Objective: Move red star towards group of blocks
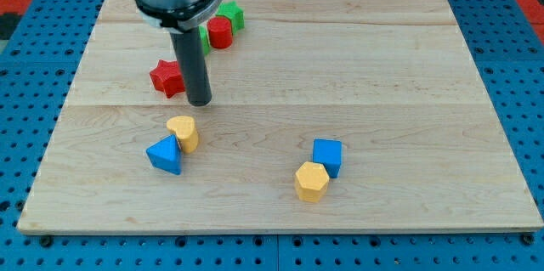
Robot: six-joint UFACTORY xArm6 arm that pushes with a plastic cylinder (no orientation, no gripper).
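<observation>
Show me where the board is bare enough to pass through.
Bare: the view's right half above the blue cube, and the bottom-left corner below the blue triangle. Crowded: top left, around my tip, red star and red block.

Wooden bench (408, 67) spreads under my tip (199, 102). Well off to its lower right in the view, a blue cube (327, 155) touches a yellow hexagonal block (311, 181). Blue pegboard (510, 16) rings everything.

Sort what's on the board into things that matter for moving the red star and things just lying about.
For the job:
red star
my tip, just to the star's right
group at the view's top: red block, green star

Lying about:
yellow block touching blue triangular block
blue cube touching yellow hexagonal block
</observation>
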